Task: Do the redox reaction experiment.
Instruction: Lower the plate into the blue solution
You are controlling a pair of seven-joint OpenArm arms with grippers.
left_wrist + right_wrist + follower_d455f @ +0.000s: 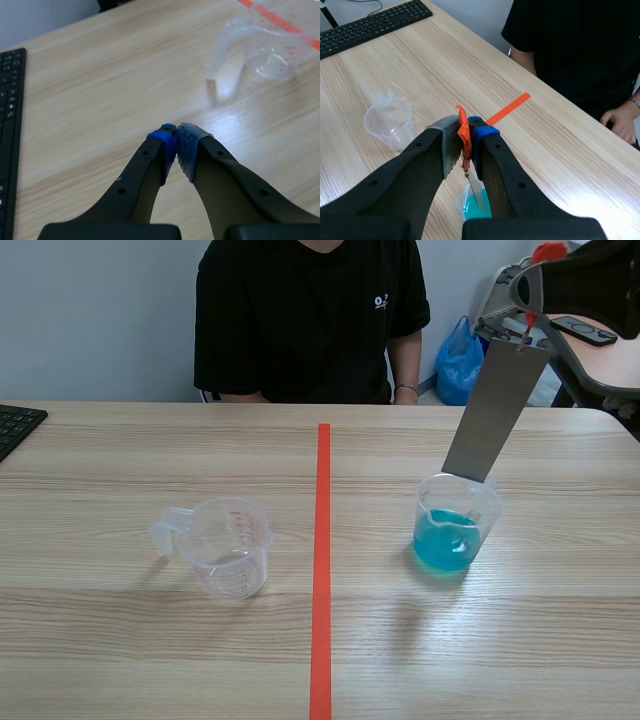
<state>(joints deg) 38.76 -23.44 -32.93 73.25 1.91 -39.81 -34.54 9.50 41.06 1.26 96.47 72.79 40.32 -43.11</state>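
Note:
A grey metal strip point(495, 410) hangs tilted from my right gripper point(527, 325), which is raised at the far right and shut on the strip's orange-red tag point(464, 136). The strip's lower end stands at the far rim of a clear cup of blue liquid point(450, 532); whether it touches the liquid I cannot tell. In the right wrist view the strip point(476, 189) runs down from the gripper point(465, 135) into that cup point(472, 206). An empty clear measuring cup point(227, 545) with a handle stands left of the tape line. My left gripper point(176, 137) is shut on nothing, short of the empty cup point(264, 50).
A person in a black shirt point(310, 315) sits across the table, one hand point(621, 120) resting near its far edge. A black keyboard point(15, 425) lies at the far left, beside the left gripper point(10, 130). A blue bag point(458, 360) and a chair stand beyond the table's right end.

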